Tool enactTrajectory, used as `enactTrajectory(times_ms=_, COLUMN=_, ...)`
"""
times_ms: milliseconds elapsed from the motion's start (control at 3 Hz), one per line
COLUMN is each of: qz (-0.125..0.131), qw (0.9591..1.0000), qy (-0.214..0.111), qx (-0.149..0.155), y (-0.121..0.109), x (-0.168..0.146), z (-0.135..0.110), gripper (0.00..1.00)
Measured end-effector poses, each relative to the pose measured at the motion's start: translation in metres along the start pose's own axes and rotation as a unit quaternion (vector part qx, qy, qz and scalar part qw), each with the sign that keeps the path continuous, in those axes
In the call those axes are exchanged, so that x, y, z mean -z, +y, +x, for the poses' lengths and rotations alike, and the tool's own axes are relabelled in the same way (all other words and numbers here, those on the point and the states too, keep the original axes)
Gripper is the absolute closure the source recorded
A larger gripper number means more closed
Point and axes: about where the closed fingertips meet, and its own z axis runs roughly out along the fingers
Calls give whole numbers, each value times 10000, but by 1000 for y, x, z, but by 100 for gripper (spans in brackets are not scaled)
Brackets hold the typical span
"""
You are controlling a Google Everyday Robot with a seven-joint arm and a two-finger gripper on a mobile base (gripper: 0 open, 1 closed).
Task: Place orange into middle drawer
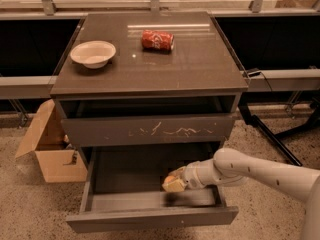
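Note:
The middle drawer (pixel 150 218), with a plain dark front and a grey floor, is pulled open at the bottom of the cabinet. My gripper (pixel 173 183) reaches in from the right on the white arm (pixel 250 170). It hangs just above the drawer floor, right of centre. It is opening around the orange (pixel 174 175), which shows only as an orange patch between the pale fingers.
The drawer with pale scratches (pixel 150 129) is closed just above the arm. On the cabinet top stand a white bowl (pixel 93 53) and a red soda can (pixel 157 40) on its side. An open cardboard box (pixel 50 151) sits at the left, and black stand legs (pixel 270 138) at the right.

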Motion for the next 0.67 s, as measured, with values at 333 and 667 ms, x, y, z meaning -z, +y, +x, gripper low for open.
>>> enactTrajectory(times_ms=333, qz=-17, qw=10000, qy=37, qx=-76, y=-3, x=-3, z=7, gripper=5)
enactTrajectory(times_ms=667, qz=-17, qw=10000, qy=35, qx=-76, y=-3, x=-3, z=7, gripper=0)
